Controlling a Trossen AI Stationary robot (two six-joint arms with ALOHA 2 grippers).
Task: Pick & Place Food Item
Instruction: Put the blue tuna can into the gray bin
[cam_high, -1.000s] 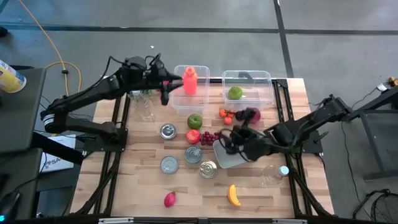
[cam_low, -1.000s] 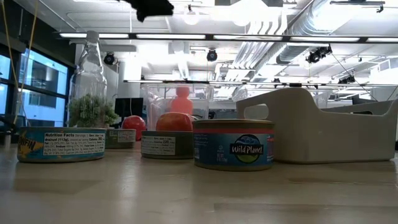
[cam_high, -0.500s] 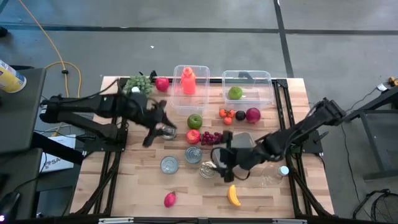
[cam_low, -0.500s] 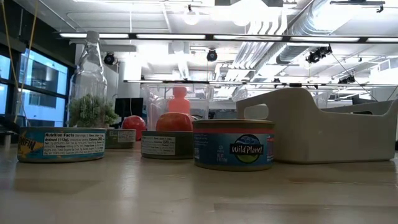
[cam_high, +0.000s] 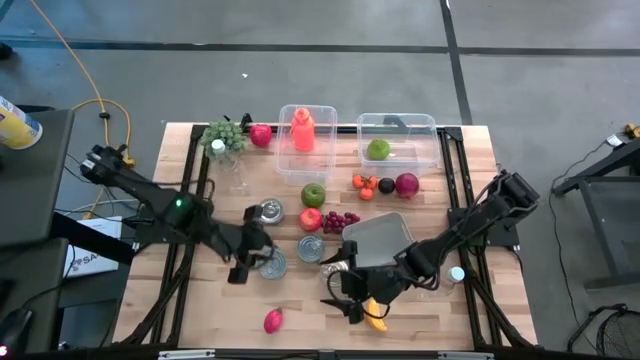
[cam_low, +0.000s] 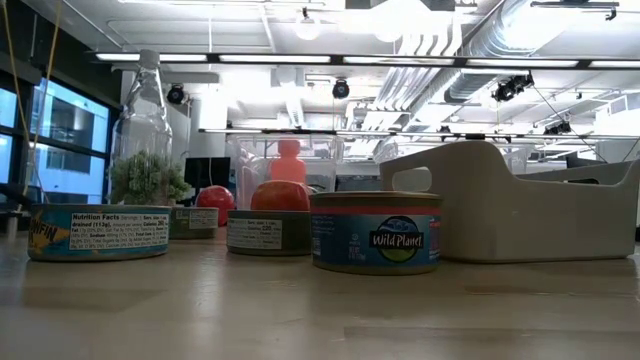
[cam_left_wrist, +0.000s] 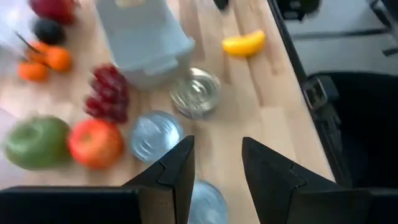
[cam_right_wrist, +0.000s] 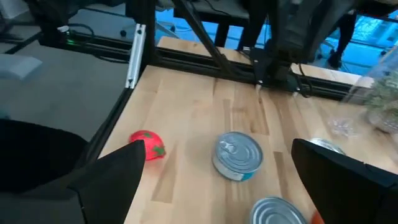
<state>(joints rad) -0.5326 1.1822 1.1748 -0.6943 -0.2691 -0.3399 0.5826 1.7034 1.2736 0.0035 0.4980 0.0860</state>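
Yellow banana (cam_high: 376, 318) lies on the wooden bench (cam_high: 430, 315) just beside the right gripper (cam_high: 352, 300), whose fingers stand wide apart and hold nothing. The left gripper (cam_high: 250, 262), partly parted and empty, hangs over a tin can (cam_high: 272, 263), well apart from the banana. Farther from both, one clear tub (cam_high: 398, 140) holds a green apple (cam_high: 377, 150); another tub (cam_high: 306, 130) holds a pink bottle (cam_high: 304, 130).

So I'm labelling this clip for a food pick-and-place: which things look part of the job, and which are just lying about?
Likely in play: banana by the open right gripper; tin can by the left gripper; clear bin holding a green apple.
Lying about: pink bottle; grey tray; plastic bottle; red grapes.
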